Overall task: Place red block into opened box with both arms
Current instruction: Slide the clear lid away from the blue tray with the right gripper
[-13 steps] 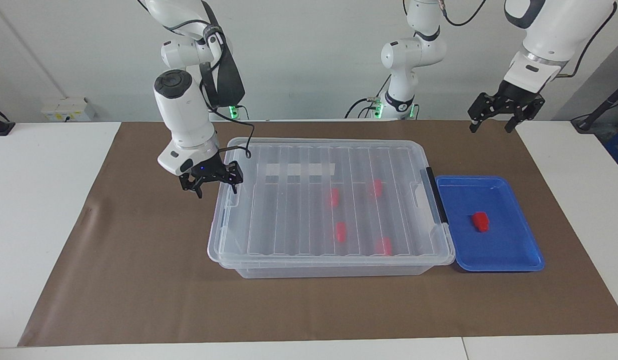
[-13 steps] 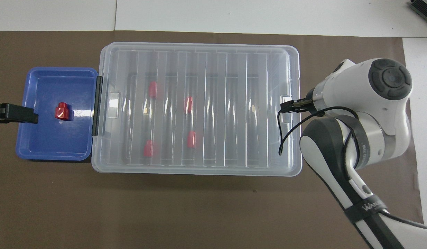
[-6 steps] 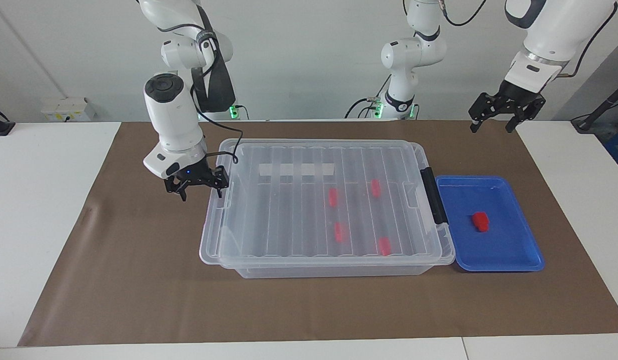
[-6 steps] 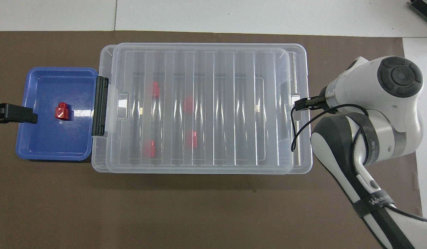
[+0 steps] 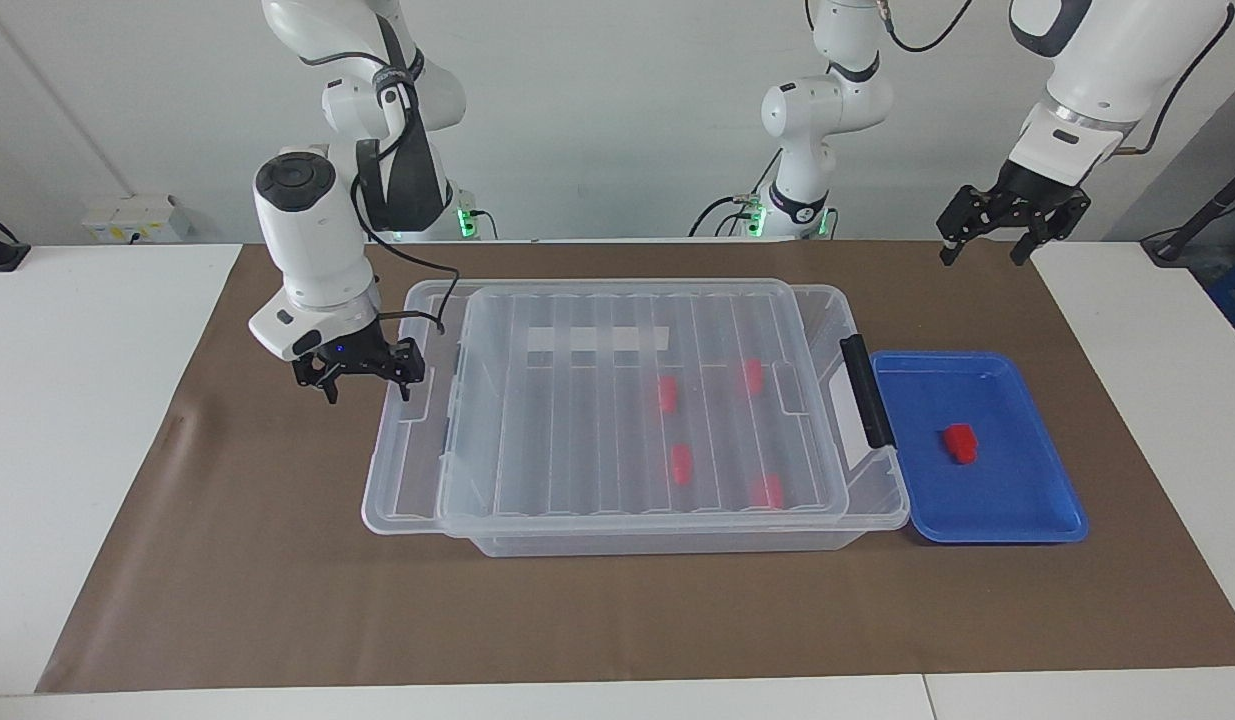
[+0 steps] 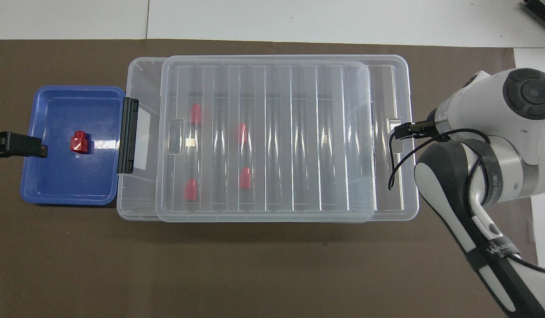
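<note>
One red block [image 5: 960,443] [image 6: 80,142] lies in the blue tray [image 5: 1017,490] [image 6: 56,176]. The clear box [image 5: 657,542] [image 6: 140,73] stands beside the tray, its black handle [image 5: 865,390] [image 6: 127,134] at the tray end. Its ribbed lid [image 5: 617,420] [image 6: 276,132] rests on it, slid toward the right arm's end and overhanging there. My right gripper [image 5: 369,392] [image 6: 407,130] is open, with one fingertip hooked at the lid's end tab. High up, my left gripper [image 5: 981,255] [image 6: 16,145] waits open over the tray's outer edge, holding nothing.
Several more red blocks [image 5: 682,463] [image 6: 243,176] lie inside the box under the lid. A strip of the box shows uncovered at its handle end. Brown paper [image 5: 277,600] covers the table around the box and tray.
My right gripper has moved toward the right arm's end of the table, dragging the lid with it and uncovering the box's handle end. The left arm has stayed still.
</note>
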`<state>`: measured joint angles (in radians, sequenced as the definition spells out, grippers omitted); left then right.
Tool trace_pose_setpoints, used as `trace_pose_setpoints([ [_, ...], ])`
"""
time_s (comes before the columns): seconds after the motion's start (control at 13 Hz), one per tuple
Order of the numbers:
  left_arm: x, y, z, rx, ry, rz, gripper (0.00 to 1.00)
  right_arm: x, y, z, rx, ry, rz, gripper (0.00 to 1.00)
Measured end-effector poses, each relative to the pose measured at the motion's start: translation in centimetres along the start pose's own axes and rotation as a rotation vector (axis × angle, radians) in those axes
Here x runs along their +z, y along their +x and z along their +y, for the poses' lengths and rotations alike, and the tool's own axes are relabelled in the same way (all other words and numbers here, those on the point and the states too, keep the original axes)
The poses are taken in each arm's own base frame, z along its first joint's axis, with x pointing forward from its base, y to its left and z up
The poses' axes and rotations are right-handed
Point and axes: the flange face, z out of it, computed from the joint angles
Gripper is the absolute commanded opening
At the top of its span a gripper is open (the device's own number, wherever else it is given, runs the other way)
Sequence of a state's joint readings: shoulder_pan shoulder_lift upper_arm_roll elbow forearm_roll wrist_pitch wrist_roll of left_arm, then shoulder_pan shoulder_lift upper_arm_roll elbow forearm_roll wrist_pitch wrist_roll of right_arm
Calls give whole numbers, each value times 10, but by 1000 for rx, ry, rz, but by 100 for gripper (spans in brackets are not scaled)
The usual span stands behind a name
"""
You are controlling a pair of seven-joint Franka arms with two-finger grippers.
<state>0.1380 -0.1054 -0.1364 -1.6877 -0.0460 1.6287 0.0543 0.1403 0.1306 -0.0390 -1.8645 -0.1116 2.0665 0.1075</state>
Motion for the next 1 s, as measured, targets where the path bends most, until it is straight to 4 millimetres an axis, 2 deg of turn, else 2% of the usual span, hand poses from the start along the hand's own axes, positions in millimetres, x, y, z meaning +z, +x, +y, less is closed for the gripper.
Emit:
trace_pose_setpoints([
  [0.31,-1,0,-3,0,29,0,100,1,-1,25,35,-16,-24,100],
  [1.0,-1,0,-3,-1,30,0,100,3,-3,57,72,-46,-43,100],
])
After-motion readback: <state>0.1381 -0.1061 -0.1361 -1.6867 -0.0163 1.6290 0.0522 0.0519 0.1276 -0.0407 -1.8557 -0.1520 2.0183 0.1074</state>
